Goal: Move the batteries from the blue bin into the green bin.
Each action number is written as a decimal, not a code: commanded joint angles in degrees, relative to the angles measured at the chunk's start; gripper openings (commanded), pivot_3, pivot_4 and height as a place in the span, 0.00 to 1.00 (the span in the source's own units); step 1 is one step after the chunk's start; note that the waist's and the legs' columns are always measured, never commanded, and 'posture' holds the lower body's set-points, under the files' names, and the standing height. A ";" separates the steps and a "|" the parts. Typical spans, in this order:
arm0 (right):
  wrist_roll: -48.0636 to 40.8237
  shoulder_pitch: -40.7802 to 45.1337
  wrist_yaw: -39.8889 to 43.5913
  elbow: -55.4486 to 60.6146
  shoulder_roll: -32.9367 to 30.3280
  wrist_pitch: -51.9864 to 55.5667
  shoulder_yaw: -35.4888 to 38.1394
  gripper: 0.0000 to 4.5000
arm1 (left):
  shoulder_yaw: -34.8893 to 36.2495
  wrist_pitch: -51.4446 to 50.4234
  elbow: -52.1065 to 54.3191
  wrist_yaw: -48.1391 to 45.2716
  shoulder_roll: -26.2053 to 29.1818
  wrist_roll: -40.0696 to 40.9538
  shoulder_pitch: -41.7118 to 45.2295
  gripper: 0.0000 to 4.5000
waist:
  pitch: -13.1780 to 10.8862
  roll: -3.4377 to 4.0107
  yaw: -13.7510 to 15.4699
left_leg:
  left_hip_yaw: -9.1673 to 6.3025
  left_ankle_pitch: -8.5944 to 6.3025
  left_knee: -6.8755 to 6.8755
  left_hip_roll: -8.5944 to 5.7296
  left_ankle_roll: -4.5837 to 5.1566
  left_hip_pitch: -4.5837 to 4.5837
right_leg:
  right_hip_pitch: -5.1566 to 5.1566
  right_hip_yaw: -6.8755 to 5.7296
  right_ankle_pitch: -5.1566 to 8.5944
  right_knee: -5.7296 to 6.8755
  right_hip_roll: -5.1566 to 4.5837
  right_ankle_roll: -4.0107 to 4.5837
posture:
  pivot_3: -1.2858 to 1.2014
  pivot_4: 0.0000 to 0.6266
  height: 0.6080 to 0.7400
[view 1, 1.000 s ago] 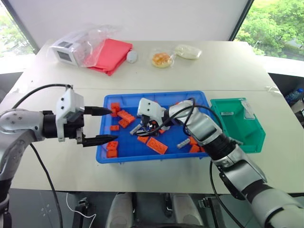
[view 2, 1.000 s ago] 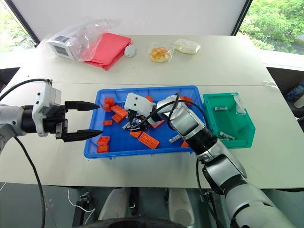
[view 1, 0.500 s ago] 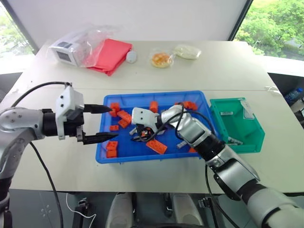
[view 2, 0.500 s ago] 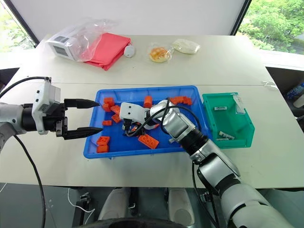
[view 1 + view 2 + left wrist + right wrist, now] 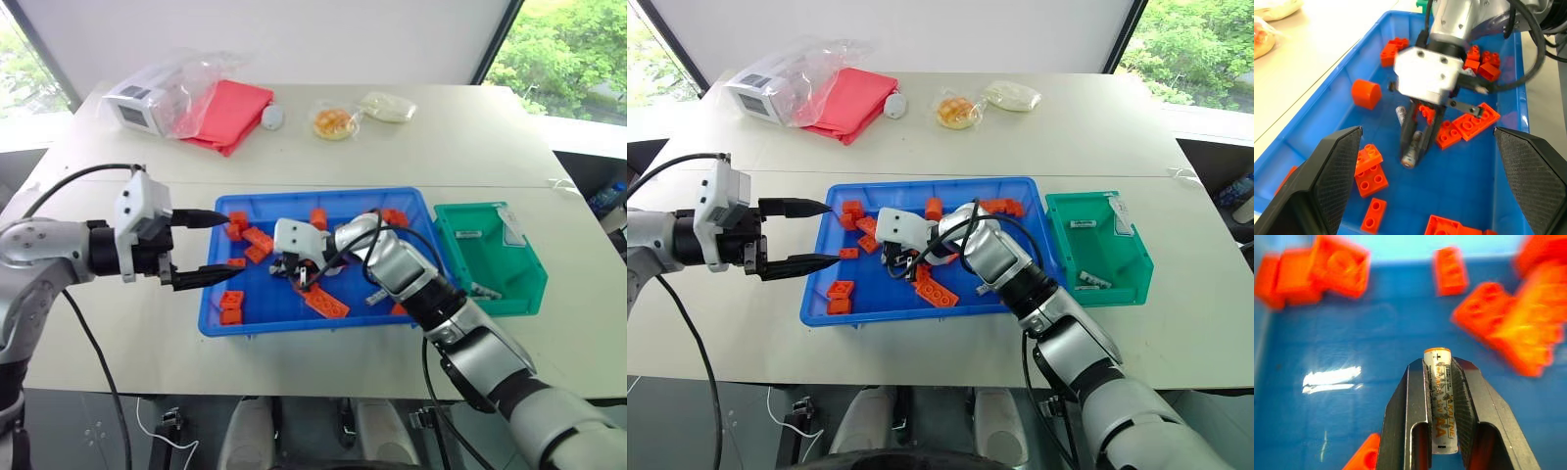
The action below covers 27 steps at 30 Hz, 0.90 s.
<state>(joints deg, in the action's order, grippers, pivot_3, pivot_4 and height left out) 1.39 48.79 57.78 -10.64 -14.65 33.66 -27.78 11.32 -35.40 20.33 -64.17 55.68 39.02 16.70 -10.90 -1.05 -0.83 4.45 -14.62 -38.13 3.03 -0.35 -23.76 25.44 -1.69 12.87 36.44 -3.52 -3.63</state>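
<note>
right gripper (image 5: 1439,382) clamped on a battery (image 5: 1440,396) inside the blue bin (image 5: 392,315)

blue bin holds scattered orange bricks (image 5: 324,302); the green bin (image 5: 490,257) sits just beside it on the robot's right. left gripper (image 5: 214,249) hovers at the blue bin's left rim, fingers spread wide, empty.

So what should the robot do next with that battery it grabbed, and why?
Probably lift it straight up. The right pincer is shut on a battery, low over the blue bin among orange bricks. Rising first should clear them before carrying it over to the green bin.
</note>
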 commanded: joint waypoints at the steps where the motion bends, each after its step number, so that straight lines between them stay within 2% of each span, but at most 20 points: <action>1: -6.16 2.53 0.63 11.25 -4.36 11.77 9.85 0.02 | -0.71 1.41 0.16 -0.91 -0.24 -0.45 0.60 1.00 | 0.00 0.00 0.19 | 0.00 0.00 0.00 0.00 0.00 0.00 | 0.00 0.00 0.00 0.00 0.00 0.00 | 0.52 0.24 0.95; 5: -15.43 6.29 0.50 18.92 -13.86 29.59 25.86 0.02 | -2.65 2.66 -2.33 -2.28 -0.66 -1.64 2.30 1.00 | -0.02 0.01 0.43 | -0.01 0.00 -0.03 -0.05 0.00 -0.06 | 0.00 -0.01 0.00 -0.03 -0.07 0.01 | 0.52 0.24 0.95; 9: -15.13 4.37 -2.83 17.47 -25.66 31.96 33.38 0.02 | -4.31 3.38 -4.89 -3.62 -1.70 -2.44 4.74 1.00 | 0.00 -0.02 0.53 | -0.02 -0.01 0.00 -0.06 0.01 -0.05 | -0.04 -0.03 0.11 -0.15 -0.07 0.19 | 0.52 0.24 0.95; 12: -14.51 -2.60 -4.22 17.23 -33.90 31.50 37.02 0.02 | -4.81 3.02 -5.83 -4.49 -2.67 -1.70 6.06 1.00 | 0.00 -0.02 0.25 | 0.01 -0.03 0.05 -0.07 0.04 -0.06 | -0.03 -0.01 0.11 -0.21 -0.07 0.18 | 0.52 0.24 0.95; 14: -16.45 -7.92 -4.34 19.43 -36.48 33.09 39.89 0.02 | -5.45 3.20 -6.81 -4.67 -3.30 -2.09 7.11 1.00 | 0.00 -0.02 0.18 | 0.02 -0.03 0.07 -0.07 0.05 -0.07 | -0.02 0.00 0.06 -0.21 -0.07 0.09 | 0.52 0.24 0.95; 17: -18.17 -16.82 -6.98 23.92 -36.23 35.90 44.37 0.02 | -6.87 4.72 -8.96 -4.36 -4.81 -4.02 9.22 1.00 | -0.02 -0.01 -0.12 | 0.05 -0.03 0.07 -0.05 0.05 0.00 | -0.01 0.04 0.00 -0.17 -0.02 -0.02 | 0.52 0.24 0.95; 21: -18.24 -24.26 -9.93 26.14 -37.22 34.54 46.32 0.02 | -6.95 4.95 -9.40 -4.81 -5.18 -4.32 10.23 1.00 | -0.02 0.00 -0.20 | 0.04 -0.02 0.07 -0.03 0.05 0.13 | -0.04 0.11 0.00 -0.07 0.03 -0.02 | 0.52 0.24 0.95; 22: -18.49 -24.86 -10.50 26.17 -37.35 34.45 46.68 0.25 | -6.91 5.09 -9.58 -4.98 -5.12 -4.42 10.32 1.00 | -0.02 0.00 -0.17 | 0.05 -0.02 0.06 -0.03 0.05 0.13 | -0.04 0.11 0.01 -0.07 0.02 -0.02 | 0.52 0.24 0.95; 23: -18.64 -25.14 -11.03 26.17 -37.56 34.01 46.75 0.33 | -6.83 5.19 -9.78 -5.14 -5.03 -4.52 10.39 1.00 | -0.02 0.00 -0.16 | 0.06 -0.02 0.06 -0.04 0.05 0.13 | -0.05 0.12 0.01 -0.08 0.02 -0.02 | 0.52 0.24 0.95; 26: -19.74 -21.47 -11.01 25.71 -37.88 31.23 44.58 0.68 | -6.67 5.42 -10.10 -5.35 -4.94 -4.70 10.51 1.00 | -0.02 0.00 -0.13 | 0.07 -0.02 0.04 -0.04 0.05 0.13 | -0.06 0.15 0.02 -0.09 0.01 0.00 | 0.52 0.24 0.95; 27: -20.58 -18.96 -10.54 25.58 -37.55 30.24 43.30 0.68 | -6.56 5.37 -9.94 -5.31 -4.89 -4.62 10.44 1.00 | -0.04 0.04 -0.25 | 0.07 -0.02 0.04 -0.04 0.05 0.13 | -0.06 0.15 0.02 -0.10 0.01 0.00 | 0.52 0.24 0.95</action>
<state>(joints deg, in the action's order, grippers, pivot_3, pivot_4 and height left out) -17.61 25.74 46.77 13.11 -50.97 66.68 15.66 3.49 -30.84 9.37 -69.04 50.39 34.32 26.18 -10.94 -1.01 -1.08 4.55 -14.65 -38.09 2.99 -0.30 -23.63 25.40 -1.51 12.89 36.35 -3.50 -3.62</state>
